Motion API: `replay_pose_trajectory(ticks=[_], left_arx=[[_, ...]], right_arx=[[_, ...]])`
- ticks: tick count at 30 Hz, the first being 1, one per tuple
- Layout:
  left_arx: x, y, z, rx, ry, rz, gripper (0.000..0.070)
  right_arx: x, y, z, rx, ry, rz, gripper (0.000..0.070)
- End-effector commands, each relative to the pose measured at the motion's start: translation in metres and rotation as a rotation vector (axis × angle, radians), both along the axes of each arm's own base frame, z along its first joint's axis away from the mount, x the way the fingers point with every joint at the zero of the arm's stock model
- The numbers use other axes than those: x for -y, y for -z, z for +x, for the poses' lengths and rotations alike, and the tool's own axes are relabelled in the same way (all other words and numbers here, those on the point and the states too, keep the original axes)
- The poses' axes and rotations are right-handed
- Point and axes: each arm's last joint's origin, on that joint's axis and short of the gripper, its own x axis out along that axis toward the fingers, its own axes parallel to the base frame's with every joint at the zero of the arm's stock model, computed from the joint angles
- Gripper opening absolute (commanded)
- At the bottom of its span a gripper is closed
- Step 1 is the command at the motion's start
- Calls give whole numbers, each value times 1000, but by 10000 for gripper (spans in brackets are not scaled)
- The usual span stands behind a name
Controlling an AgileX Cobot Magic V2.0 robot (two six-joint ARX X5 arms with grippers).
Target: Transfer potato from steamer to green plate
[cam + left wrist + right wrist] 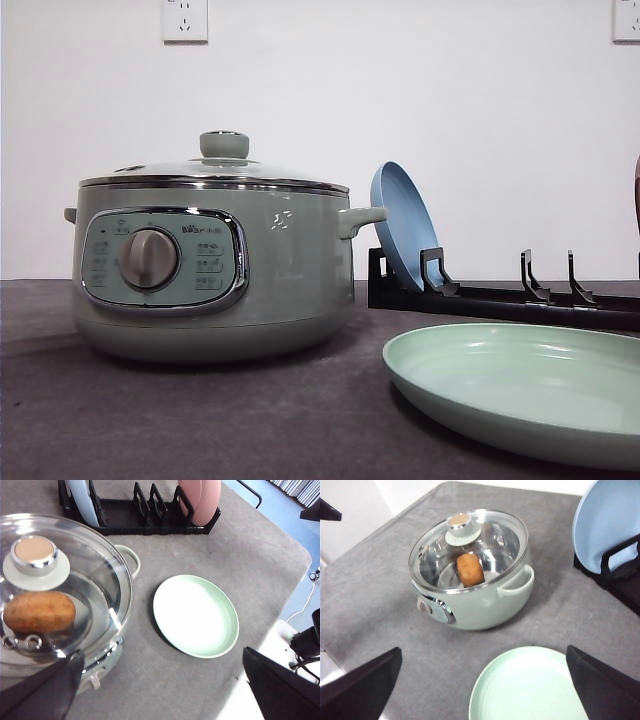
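**Inspector:** Orange-brown, matte, oval: the potato (470,569) lies on its side inside the steamer (475,597), seen through the closed glass lid (470,542), just below the lid's knob (461,522) in the upper middle of the right wrist view. In the left wrist view it sits at the left edge, under the glass.

**Clerk:** Handling?

**Inspector:** My judgement: firm, of moderate weight, not fragile. The dull skin should give fair purchase, though a rounded body may roll or squirt out if pinched near its ends. Best taken across the short waist, from above. The lid must come off first, by its knob; glass, so handle it with care.

**Clerk:** Destination?

**Inspector:** The green plate (196,616) lies flat and bare on the grey tabletop (260,565), near the steamer, in the middle of the left wrist view. Behind it, along the top of that frame, a black rack (145,520) holds a blue plate (82,500) and a pink plate (202,500) on edge.

**Clerk:** Pincers?

**Inspector:** The left pincer (160,692) and the right pincer (482,692) each show dark fingers at the two lower corners of their own views, set wide apart, holding nothing, both well clear of the steamer.
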Motion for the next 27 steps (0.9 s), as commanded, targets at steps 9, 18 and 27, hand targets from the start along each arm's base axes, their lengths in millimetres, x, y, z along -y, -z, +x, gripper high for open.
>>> replay_pose_trajectory(ticks=[9,18,27], left_arx=[[9,-9,29,51,-63,45,636],[24,-9,77,-6,-143,135,636],[43,1,128,-123,-216,287,635]], right_arx=[[-1,-3,0,3,-3,14,664],[-1,-3,0,4,-3,13,664],[-1,-3,0,7,-3,10,664]])
